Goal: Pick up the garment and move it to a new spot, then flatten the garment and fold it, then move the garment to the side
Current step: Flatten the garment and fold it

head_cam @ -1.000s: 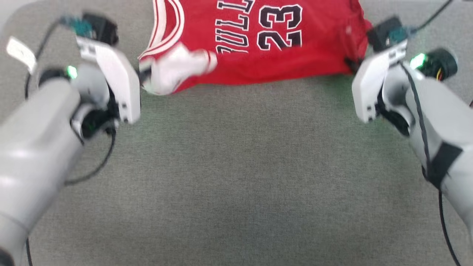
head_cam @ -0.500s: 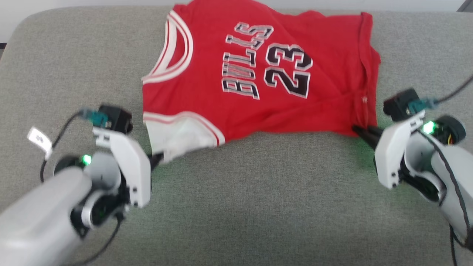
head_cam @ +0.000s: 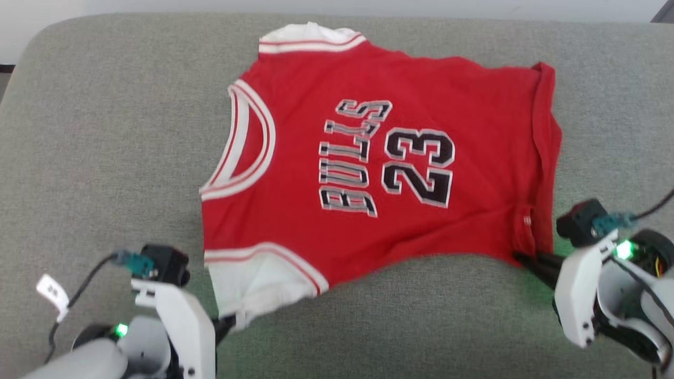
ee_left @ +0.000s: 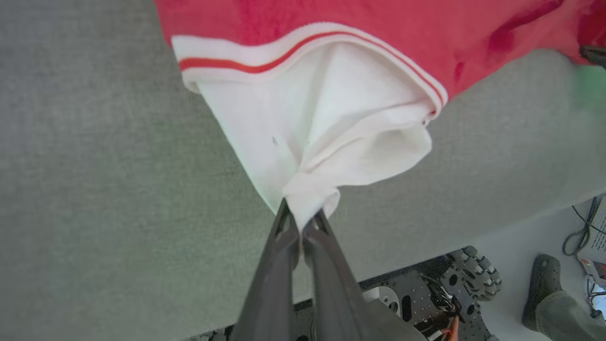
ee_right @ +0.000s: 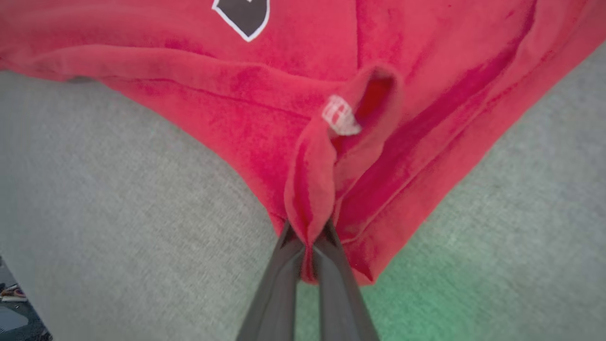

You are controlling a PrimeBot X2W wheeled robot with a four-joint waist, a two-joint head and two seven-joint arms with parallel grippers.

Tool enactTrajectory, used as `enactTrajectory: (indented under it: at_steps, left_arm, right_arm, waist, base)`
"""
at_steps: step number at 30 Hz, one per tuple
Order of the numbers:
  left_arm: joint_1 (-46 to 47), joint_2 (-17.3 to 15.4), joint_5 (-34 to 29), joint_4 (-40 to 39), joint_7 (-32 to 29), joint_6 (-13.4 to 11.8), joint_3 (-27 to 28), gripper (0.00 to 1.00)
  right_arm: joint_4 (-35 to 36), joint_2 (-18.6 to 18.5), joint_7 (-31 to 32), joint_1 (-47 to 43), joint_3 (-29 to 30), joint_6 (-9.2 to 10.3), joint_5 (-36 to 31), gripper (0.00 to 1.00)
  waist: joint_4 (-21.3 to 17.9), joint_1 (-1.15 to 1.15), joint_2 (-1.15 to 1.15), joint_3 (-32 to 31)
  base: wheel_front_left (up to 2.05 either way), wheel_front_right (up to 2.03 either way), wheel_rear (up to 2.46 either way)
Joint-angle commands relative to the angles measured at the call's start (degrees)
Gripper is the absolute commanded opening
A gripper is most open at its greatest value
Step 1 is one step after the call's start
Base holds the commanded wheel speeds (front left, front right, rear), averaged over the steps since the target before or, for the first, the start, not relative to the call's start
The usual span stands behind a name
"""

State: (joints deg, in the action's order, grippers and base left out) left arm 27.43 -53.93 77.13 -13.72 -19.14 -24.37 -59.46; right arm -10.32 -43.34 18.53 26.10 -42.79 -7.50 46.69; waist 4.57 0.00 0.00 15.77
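While the garment [head_cam: 368, 158] lies print-up across the grey cushion [head_cam: 105, 131] in the head view, the left gripper [head_cam: 227, 322] pinches its near white sleeve and the right gripper [head_cam: 521, 258] pinches the near hem corner. In the left wrist view the jaws are closed on bunched white cloth (a thin bite, I judge), so pull gently. In the right wrist view the jaws clamp a red fold. Flattening probably calls for drawing both corners apart evenly.

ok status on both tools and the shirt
Left tool shut on white sleeve, right tool shut on hem corner. Garment spread print-up on grey cushion. Nothing on the garment.
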Motion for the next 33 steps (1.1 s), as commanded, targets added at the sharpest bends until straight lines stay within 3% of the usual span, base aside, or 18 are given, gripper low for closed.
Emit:
enactTrajectory:
  at_steps: [1, 10, 18, 21, 24, 33]
  left_arm:
    - [-1.53, -0.69, 0.34, -1.3, -0.03, -1.2, -0.2, 0.0]
    - [-2.83, -4.16, 0.19, -7.31, 1.58, -4.75, 1.18, 0.0]
    - [5.55, -11.43, -5.79, -12.37, -0.97, -6.08, 4.76, 0.0]
    - [10.67, -12.2, -8.83, -12.13, -3.07, -4.14, 5.91, 0.0]
    - [16.48, -11.13, -11.68, -9.89, -5.38, -0.61, 6.6, 0.0]
    - [30.86, 0.07, -16.03, 8.45, -10.97, 11.54, 4.88, 0.0]
  right_arm:
    - [1.1, -0.73, 0.58, -2.34, 0.15, 0.01, 0.32, 0.0]
    - [7.03, -1.63, -0.55, -9.62, 6.03, 0.01, 0.98, 0.0]
    - [12.13, 1.71, -0.35, -13.43, 15.37, 0.01, -2.27, 0.0]
    - [13.3, 3.89, 0.83, -13.19, 18.83, 0.01, -4.16, 0.0]
    - [13.65, 6.48, 2.5, -11.68, 22.15, 0.01, -6.16, 0.0]
    - [10.0, 13.73, 6.64, -4.41, 27.28, 0.01, -13.93, 0.0]
  waist:
    - [-0.02, 0.0, 0.0, 0.07]
    - [-0.34, 0.0, 0.0, 0.61]
    - [-1.34, 0.0, 0.0, 1.32]
    - [-1.81, 0.0, 0.0, 2.13]
    - [-2.36, 0.0, 0.0, 3.2]
    - [-4.26, 0.0, 0.0, 6.82]
  base:
    - [0.0, 0.0, 0.0]
    - [0.0, 0.0, 0.0]
    - [0.0, 0.0, 0.0]
    - [0.0, 0.0, 0.0]
    - [0.0, 0.0, 0.0]
    - [0.0, 0.0, 0.0]
